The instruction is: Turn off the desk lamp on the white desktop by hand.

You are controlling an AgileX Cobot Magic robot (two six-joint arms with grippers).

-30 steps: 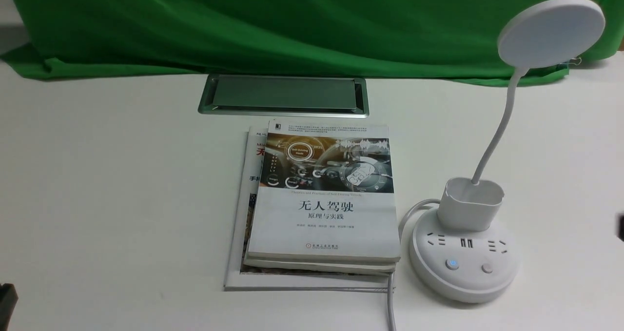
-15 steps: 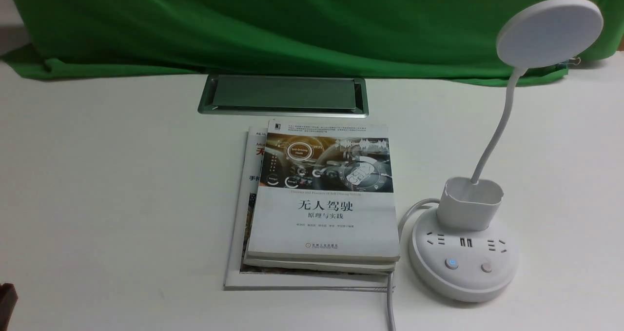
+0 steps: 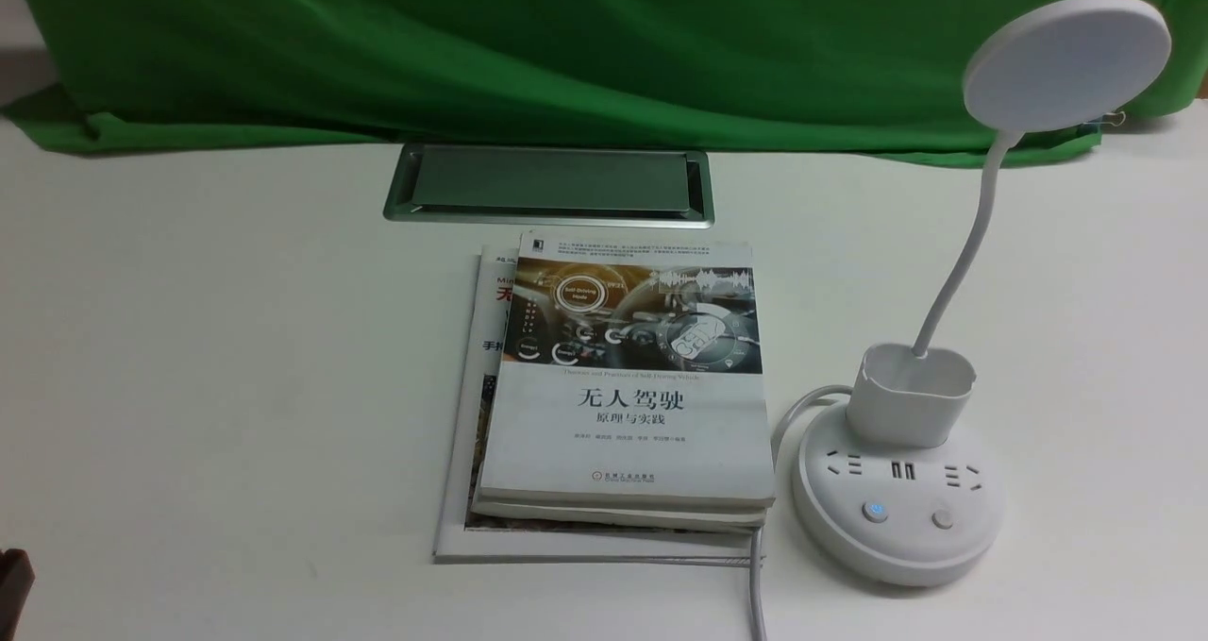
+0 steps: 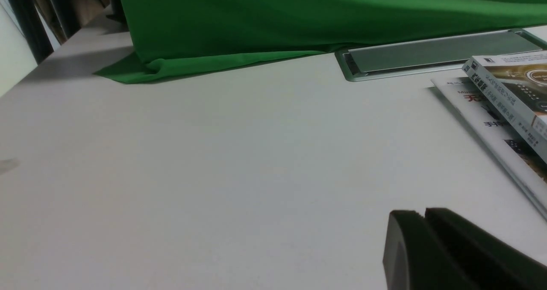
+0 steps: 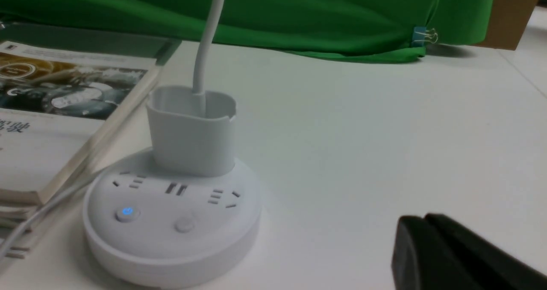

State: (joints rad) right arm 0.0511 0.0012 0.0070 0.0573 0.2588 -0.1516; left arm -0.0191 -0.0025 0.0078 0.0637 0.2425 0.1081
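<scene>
Desk lamp (image 3: 898, 499) stood at lower right of the front frame on the white desktop (image 3: 208, 358), just beside stacked books (image 3: 623, 396). Left button (image 3: 876, 511) glowed blue; right button (image 3: 943, 519) was unlit. Right gripper (image 5: 416, 238) sat low at the right wrist frame's lower right, well apart from the base, fingers pressed together. Left gripper (image 4: 412, 234) likewise closed, far off. Likely risks: pressing the wrong button, sliding the light base, snagging the cord (image 3: 755, 584), or knocking the neck (image 3: 963, 254).

"无人驾驶 原理与实践" on top book (image 3: 628, 405)
</scene>
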